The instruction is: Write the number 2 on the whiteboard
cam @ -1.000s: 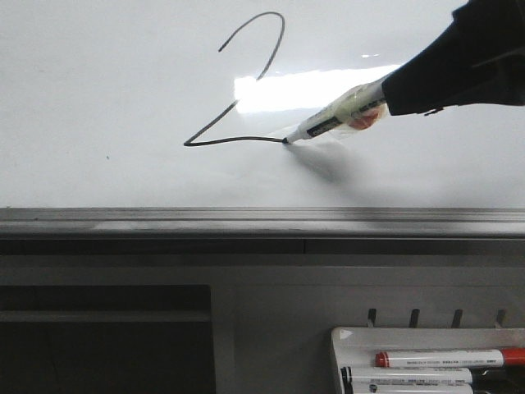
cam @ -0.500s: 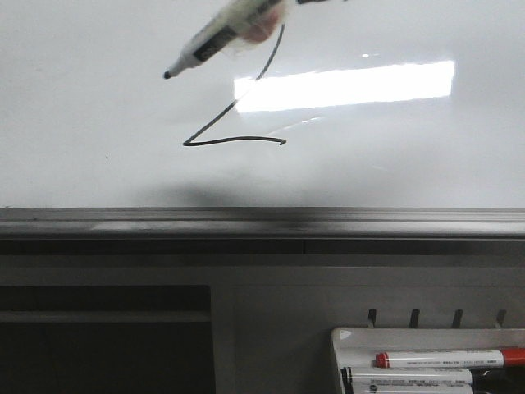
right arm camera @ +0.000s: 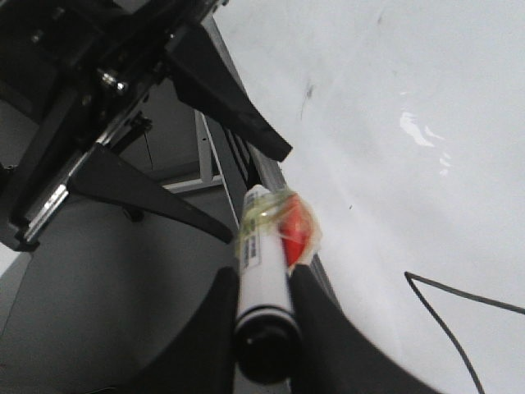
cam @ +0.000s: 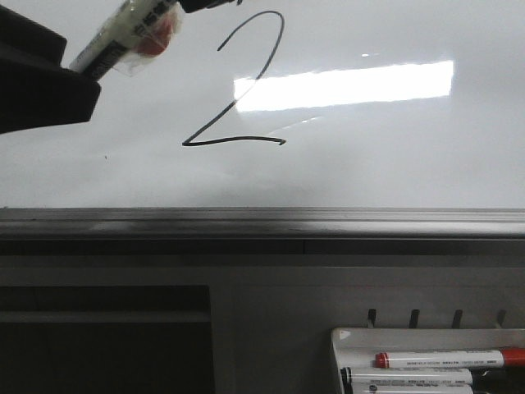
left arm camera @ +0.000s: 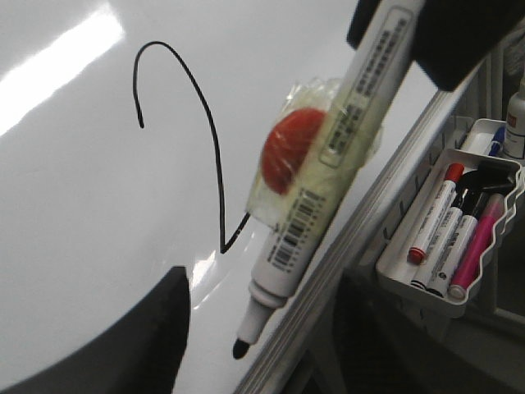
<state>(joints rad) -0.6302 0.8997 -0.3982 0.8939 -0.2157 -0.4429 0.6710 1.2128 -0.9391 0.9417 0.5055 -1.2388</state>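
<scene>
Whiteboard (cam: pixel 394 164) fills the front view's upper half above its grey rail (cam: pixel 262 222); the 2 (cam: pixel 238 86) sits left of center, hook, diagonal and base all drawn, so I judge the writing done. Left gripper (right arm camera: pixel 176 135) is at the front view's left edge, fingers spread wide around the marker (left arm camera: pixel 320 180) tip without touching — looks like a handover setup. Right gripper (right arm camera: pixel 262 308) clamps the marker near its back end, tip off the board, presumably so it leaves no stray line. Front view shows the whole numeral but hides the tip behind the left gripper. Left wrist view shows the bare tip, the red blob taped to the barrel, and a pen tray (left arm camera: pixel 435 295) with spare markers. Right wrist view shows both grips: right pinched on the barrel, left gaping.
</scene>
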